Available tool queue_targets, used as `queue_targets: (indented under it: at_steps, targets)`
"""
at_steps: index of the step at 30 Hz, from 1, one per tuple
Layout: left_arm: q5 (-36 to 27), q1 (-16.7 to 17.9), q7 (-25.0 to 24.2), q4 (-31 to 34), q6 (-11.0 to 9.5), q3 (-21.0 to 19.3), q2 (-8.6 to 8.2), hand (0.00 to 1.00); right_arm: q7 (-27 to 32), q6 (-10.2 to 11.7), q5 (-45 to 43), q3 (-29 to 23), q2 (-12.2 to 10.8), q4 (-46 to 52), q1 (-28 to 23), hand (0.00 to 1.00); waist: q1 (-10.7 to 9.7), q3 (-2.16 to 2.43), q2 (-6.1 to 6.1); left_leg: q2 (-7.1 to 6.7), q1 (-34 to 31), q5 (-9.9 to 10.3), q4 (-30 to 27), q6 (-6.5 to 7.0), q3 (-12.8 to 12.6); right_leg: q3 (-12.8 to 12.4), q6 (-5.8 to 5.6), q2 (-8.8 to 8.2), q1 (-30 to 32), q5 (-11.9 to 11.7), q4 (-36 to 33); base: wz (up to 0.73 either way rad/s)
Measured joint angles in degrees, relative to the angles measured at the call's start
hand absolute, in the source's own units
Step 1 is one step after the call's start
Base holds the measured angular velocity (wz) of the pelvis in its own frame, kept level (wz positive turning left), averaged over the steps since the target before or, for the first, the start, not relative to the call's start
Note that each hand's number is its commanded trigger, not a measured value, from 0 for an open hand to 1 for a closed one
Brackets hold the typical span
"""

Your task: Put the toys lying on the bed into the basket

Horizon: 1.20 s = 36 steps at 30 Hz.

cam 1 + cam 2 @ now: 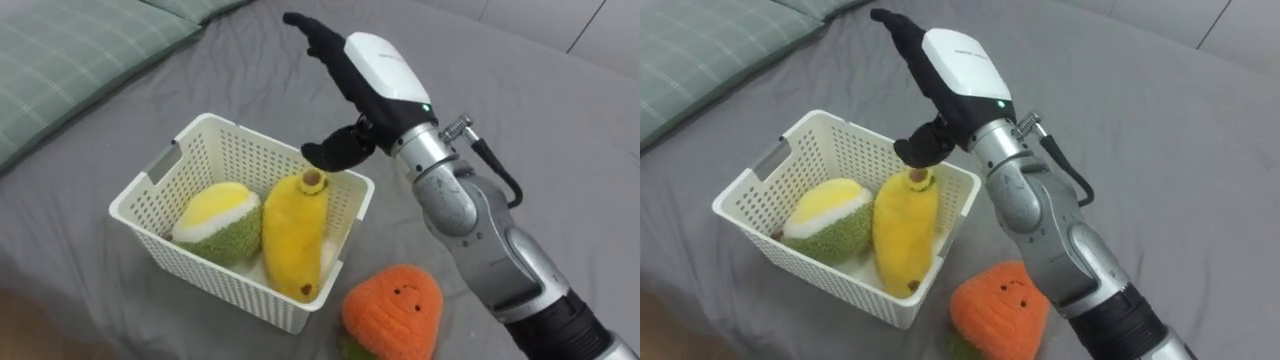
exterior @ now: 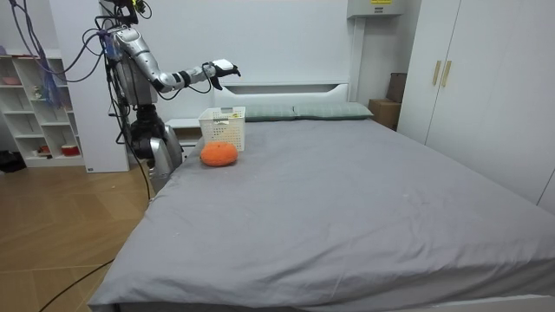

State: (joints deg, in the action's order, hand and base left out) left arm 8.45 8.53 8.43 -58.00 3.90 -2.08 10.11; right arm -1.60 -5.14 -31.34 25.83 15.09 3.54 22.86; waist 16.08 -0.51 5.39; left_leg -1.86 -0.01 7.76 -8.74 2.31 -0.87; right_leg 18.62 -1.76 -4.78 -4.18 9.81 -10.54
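The right hand (image 1: 375, 65) hangs open and empty over the white basket (image 1: 190, 265) holding the banana plush (image 1: 293, 235). It should lift clear, then squarely grasp the orange plush (image 1: 393, 310) on the bed (image 1: 520, 130) beside the basket.

Basket (image 1: 150, 215): white plastic, perforated walls, semi-matt; banana toy (image 1: 293, 235), green-yellow toy (image 1: 218, 225) & orange toy (image 1: 392, 310): plush cloth, fuzzy, matt; bed sheet (image 1: 520, 110): grey cloth, smooth, matt; pillow (image 1: 70, 60): checked woven cloth; right hand (image 1: 375, 70): glossy white plastic shell, matt black fingers, wrist bare metal w/ sheen; floor (image 2: 61, 234): wood, slight gloss.
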Motion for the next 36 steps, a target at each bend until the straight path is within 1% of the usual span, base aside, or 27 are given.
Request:
queue_targets:
  at_steps: [4, 19, 21, 23, 27, 30, 32, 33, 34, 35, 36]
  targets:
    - [0.01, 0.01, -0.11, -0.16, 0.00, -0.01, 0.00, 0.00, -1.08, 0.00, 0.01, 0.00, -0.10, 0.00, 0.00, 0.00, 0.15, 0.00, 0.04, 0.04, 0.39, 0.00, 0.09, 0.00, -0.32, -0.31, -0.01, 0.04, -0.01, 0.00, 0.02, -0.03]
    - [0.03, 0.00, -0.10, -0.52, 0.00, -0.02, 0.00, 0.00, -1.09, 0.01, 0.61, -0.01, -0.33, 0.00, 0.00, 0.00, 0.12, -0.08, 0.00, 0.07, 0.57, 0.01, 0.14, 0.01, -0.40, -0.04, -0.03, 0.04, -0.09, -0.02, 0.03, 0.00]
    - [0.04, 0.00, -0.11, -0.53, 0.00, -0.03, 0.00, 0.00, -1.09, 0.02, 1.17, -0.01, -0.34, -0.03, 0.00, 0.00, 0.11, -0.21, -0.12, 0.07, 0.61, 0.01, 0.10, 0.01, -0.44, -0.07, -0.03, 0.04, -0.14, -0.02, 0.03, 0.00]
    - [0.03, -0.01, -0.11, -0.55, 0.00, -0.08, 0.00, 0.00, -1.09, 0.04, 2.20, -0.03, -0.32, -0.32, 0.00, 0.00, 0.10, -0.44, -0.17, 0.08, 0.65, 0.02, 0.12, 0.01, -0.45, -0.28, -0.03, 0.04, -0.38, -0.02, 0.04, 0.00]
    - [0.04, 0.04, -0.21, -0.56, 0.08, -0.09, 0.01, 0.00, -1.09, 0.03, 3.24, -0.26, -0.32, -0.38, 0.00, 0.00, -0.02, -0.64, -0.38, 0.10, 0.63, 0.19, 0.09, 0.02, -0.43, -0.40, -0.03, 0.06, -0.47, -0.02, 0.05, 0.00]
    - [1.21, 0.07, -0.20, -0.54, 0.71, -0.99, -0.11, 0.00, -1.06, 0.04, 5.26, -1.67, -0.22, -0.56, 0.00, 0.00, 0.00, -0.65, -0.40, 0.12, 0.58, 0.22, 0.10, 0.02, -0.46, -0.61, -0.03, 0.12, -0.46, -0.02, 0.13, 0.00]
    - [2.51, 0.23, 0.04, -0.54, 1.30, -2.42, -0.41, 0.00, -0.55, 0.10, 9.03, -4.67, -0.22, -1.06, -0.13, 0.00, -0.23, -0.62, -0.53, 0.11, 0.68, 0.21, 0.07, 0.03, -0.47, -0.58, -0.05, 0.09, -0.61, -0.03, 0.19, 0.00]
    - [2.51, 0.22, 0.08, -0.54, 1.54, -2.65, -0.50, 0.00, -0.01, 0.13, 10.10, -5.59, -0.21, -1.23, -0.54, 0.00, -0.21, -0.59, -0.59, 0.09, 0.73, 0.21, 0.05, 0.04, -0.48, -0.55, -0.09, 0.09, -0.73, -0.06, 0.29, 0.03]
    - [2.52, 0.22, 0.12, -0.54, 1.88, -3.60, -0.82, 0.00, 1.23, 0.13, 11.82, -7.64, -0.20, -1.46, -1.84, 0.00, -0.15, -0.46, -0.61, 0.05, 0.76, 0.20, 0.01, 0.05, -0.54, -0.60, -0.15, 0.14, -0.95, -0.14, 0.75, 0.00]
    - [2.52, 0.51, 0.29, -0.54, 2.10, -4.15, -0.97, 0.00, 2.36, 0.11, 13.25, -9.19, -0.21, -1.97, -2.95, 0.00, -0.15, -0.43, -0.69, 0.06, 0.80, 0.20, -0.03, 0.05, -0.68, -0.79, -0.15, 0.18, -0.94, -0.18, 0.82, 0.00]
    - [2.53, 0.78, 0.45, -0.54, 2.14, -4.28, -0.99, 0.00, 2.84, 0.11, 13.72, -9.75, -0.20, -2.41, -3.42, 0.00, -0.29, -0.42, -0.80, 0.07, 0.81, 0.20, -0.03, 0.05, -0.74, -0.83, -0.15, 0.18, -0.92, -0.18, 0.84, -0.05]
